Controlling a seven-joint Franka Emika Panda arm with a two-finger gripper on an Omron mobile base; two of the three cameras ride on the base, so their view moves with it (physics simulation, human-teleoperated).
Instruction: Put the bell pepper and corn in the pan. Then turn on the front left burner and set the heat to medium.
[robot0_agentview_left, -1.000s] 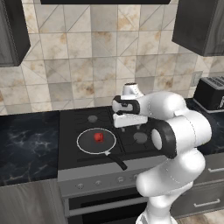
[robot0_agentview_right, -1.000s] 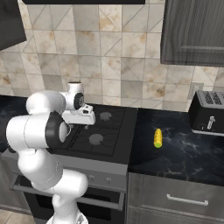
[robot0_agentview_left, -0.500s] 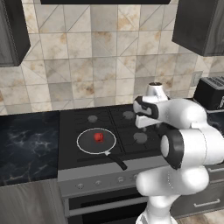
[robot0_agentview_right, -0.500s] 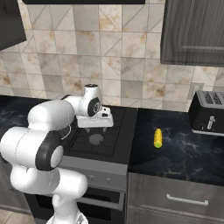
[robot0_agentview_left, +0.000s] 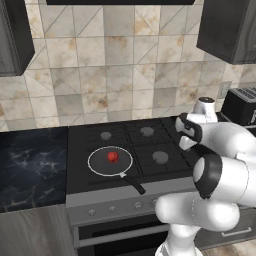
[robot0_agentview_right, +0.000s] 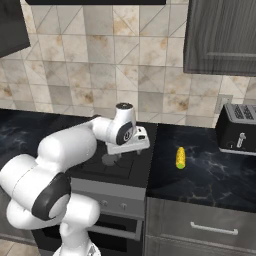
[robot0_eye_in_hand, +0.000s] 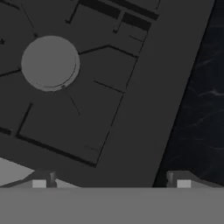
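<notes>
The corn (robot0_agentview_right: 180, 157) lies on the dark counter (robot0_agentview_right: 210, 170), off to one side of the gripper (robot0_agentview_right: 116, 159) and well apart from it. It looks hard and bumpy, not heavy, but round enough to roll. I think the best place to hold it is across its fat middle. The gripper hangs over the stove's edge (robot0_eye_in_hand: 144, 113) with its jaws wide apart and nothing in them. The red bell pepper (robot0_agentview_left: 113, 157) sits in the pan (robot0_agentview_left: 96, 168), far off on its other side. The robot's own arm hides the fingers from one side. The stove knobs are too small to read.
</notes>
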